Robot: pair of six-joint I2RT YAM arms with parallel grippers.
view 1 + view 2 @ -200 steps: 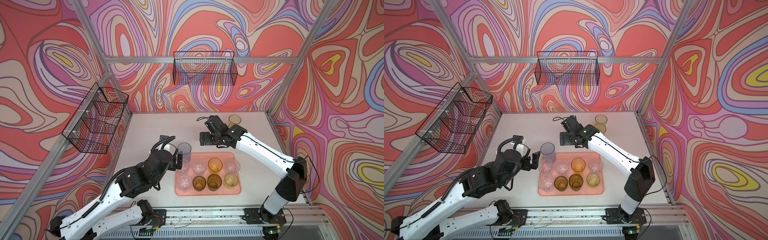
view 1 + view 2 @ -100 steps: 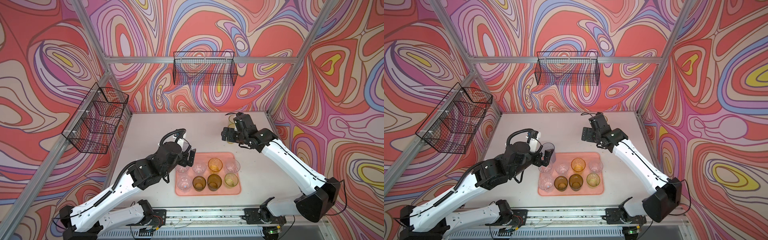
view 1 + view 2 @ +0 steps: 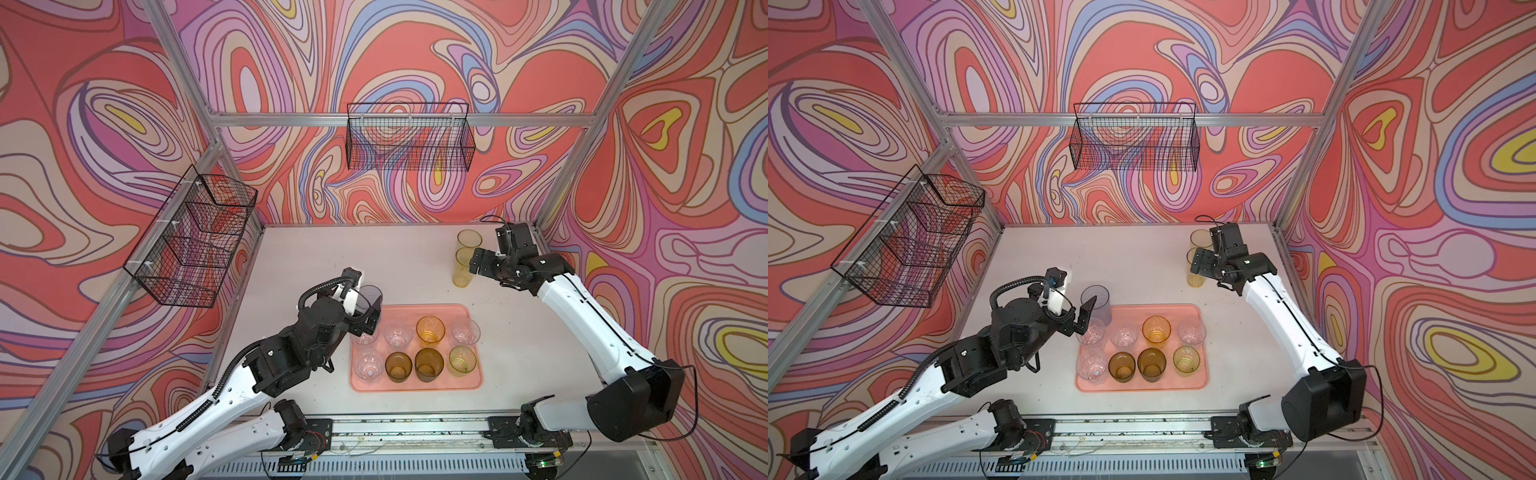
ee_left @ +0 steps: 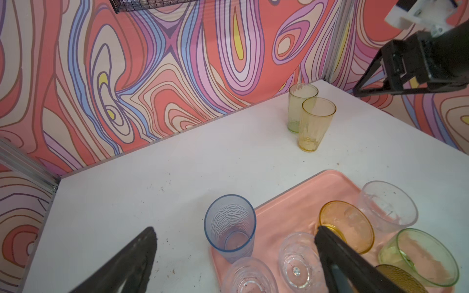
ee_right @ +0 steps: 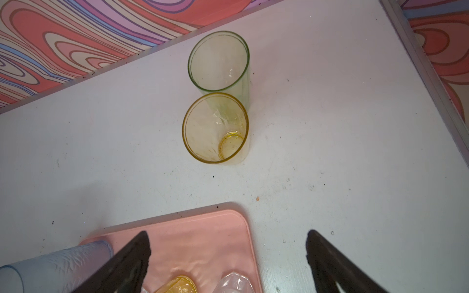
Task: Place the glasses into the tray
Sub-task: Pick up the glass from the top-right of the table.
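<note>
The pink tray (image 3: 415,390) (image 3: 1142,388) lies front centre and holds several short glasses, clear (image 3: 399,334), amber (image 3: 430,328) and green (image 3: 461,360). A tall blue-grey glass (image 3: 1096,299) (image 4: 229,225) stands at its far left corner. My left gripper (image 3: 1077,322) (image 4: 234,232) hovers open well above and short of it, touching nothing. At the back right a tall green glass (image 3: 469,240) (image 5: 219,63) and a yellow glass (image 3: 463,268) (image 5: 215,129) stand on the table. My right gripper (image 3: 478,259) (image 5: 227,236) hangs open and empty beside the yellow one.
Black wire baskets hang on the left wall (image 3: 195,237) and the back wall (image 3: 409,141). Aluminium frame posts mark the table's corners, and the arms' rail (image 3: 415,428) runs along the front edge. The white table (image 3: 332,257) shows bare between the tray and the back wall.
My right arm has swung from over the table's middle to the back right, next to the two tall glasses. My left gripper has moved in toward the blue-grey glass. Both stayed open.
</note>
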